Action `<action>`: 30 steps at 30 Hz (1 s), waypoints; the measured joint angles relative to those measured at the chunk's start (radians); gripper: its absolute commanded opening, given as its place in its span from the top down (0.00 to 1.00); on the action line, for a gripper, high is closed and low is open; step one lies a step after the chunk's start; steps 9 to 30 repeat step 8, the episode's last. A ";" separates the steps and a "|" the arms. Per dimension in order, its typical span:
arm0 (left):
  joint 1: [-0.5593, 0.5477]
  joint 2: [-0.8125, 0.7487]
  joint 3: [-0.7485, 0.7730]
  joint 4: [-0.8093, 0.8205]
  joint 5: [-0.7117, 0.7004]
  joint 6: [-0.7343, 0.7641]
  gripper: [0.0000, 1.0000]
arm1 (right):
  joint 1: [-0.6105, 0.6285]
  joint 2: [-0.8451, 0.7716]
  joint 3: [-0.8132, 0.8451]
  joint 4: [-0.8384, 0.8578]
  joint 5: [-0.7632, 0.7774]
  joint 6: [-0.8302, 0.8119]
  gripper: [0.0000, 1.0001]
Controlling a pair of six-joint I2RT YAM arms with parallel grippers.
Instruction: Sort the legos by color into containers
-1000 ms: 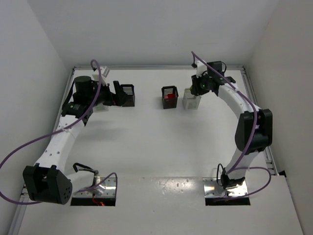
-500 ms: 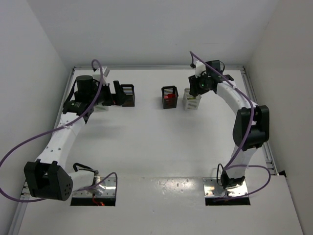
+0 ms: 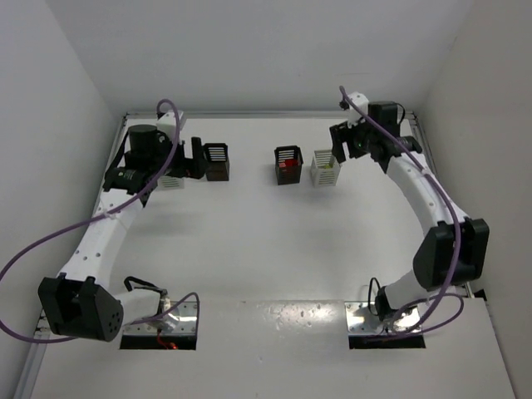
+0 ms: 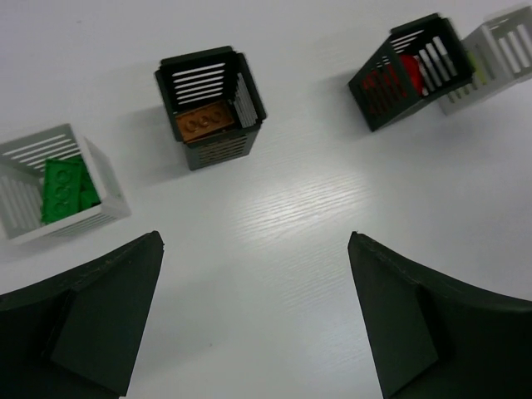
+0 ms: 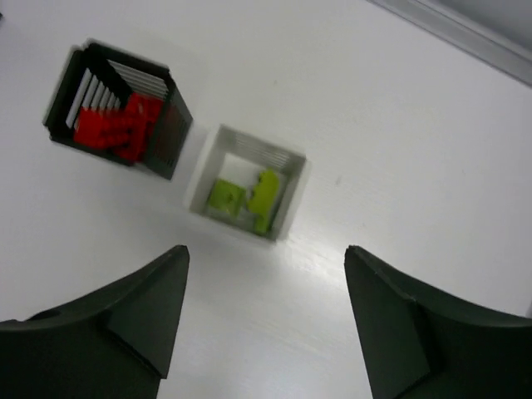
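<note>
Jaws wide apart, empty; left arm [image 3: 100,235] and right arm [image 3: 424,193] reach out above bins [image 4: 216,148].

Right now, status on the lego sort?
Left gripper open, empty. Right gripper open, empty. Green legos, orange, red, yellow-green each binned separately. No loose legos seen, nothing blocking.
</note>
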 measured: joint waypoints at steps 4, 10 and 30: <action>0.000 -0.015 -0.016 -0.024 -0.086 0.045 0.00 | -0.020 -0.171 -0.196 0.016 0.041 -0.002 0.08; 0.000 -0.052 -0.056 -0.047 -0.142 0.090 0.00 | -0.040 -0.286 -0.343 -0.016 0.062 0.000 0.08; 0.000 -0.052 -0.056 -0.047 -0.142 0.090 0.00 | -0.040 -0.286 -0.343 -0.016 0.062 0.000 0.08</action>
